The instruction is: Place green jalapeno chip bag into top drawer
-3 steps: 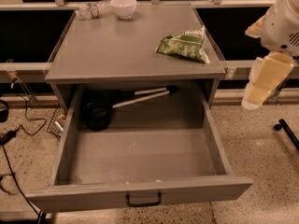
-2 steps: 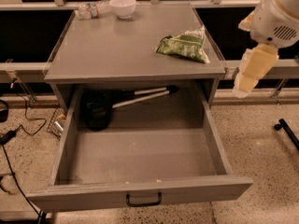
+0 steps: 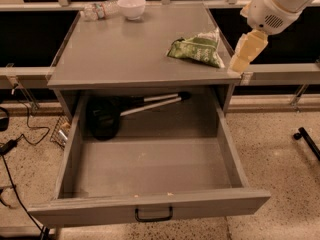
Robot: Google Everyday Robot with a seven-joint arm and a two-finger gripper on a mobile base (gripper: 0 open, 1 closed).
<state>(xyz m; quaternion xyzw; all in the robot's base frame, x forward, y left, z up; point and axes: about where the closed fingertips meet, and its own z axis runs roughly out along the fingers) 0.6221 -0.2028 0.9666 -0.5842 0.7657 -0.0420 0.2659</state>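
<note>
The green jalapeno chip bag point(image 3: 196, 49) lies flat on the right side of the grey cabinet top point(image 3: 120, 54), close to its right edge. The top drawer point(image 3: 150, 204) is pulled fully out below, with a small black pull handle point(image 3: 153, 215) on its front panel. My gripper point(image 3: 240, 61) is pale yellow and hangs from the white arm point(image 3: 277, 4) at the upper right. It points down just right of the bag, at the cabinet top's right edge, and holds nothing.
A black ladle-like utensil point(image 3: 107, 119) with a long handle lies at the back of the drawer. A white bowl point(image 3: 132, 6) and a clear plastic bottle point(image 3: 99, 10) sit at the back of the cabinet top. Cables point(image 3: 15, 149) trail on the floor at left.
The arm and gripper have moved left and toward the back, from out beside the cabinet to the right edge of its top, closer to the bag. The bag and drawer have not moved.
</note>
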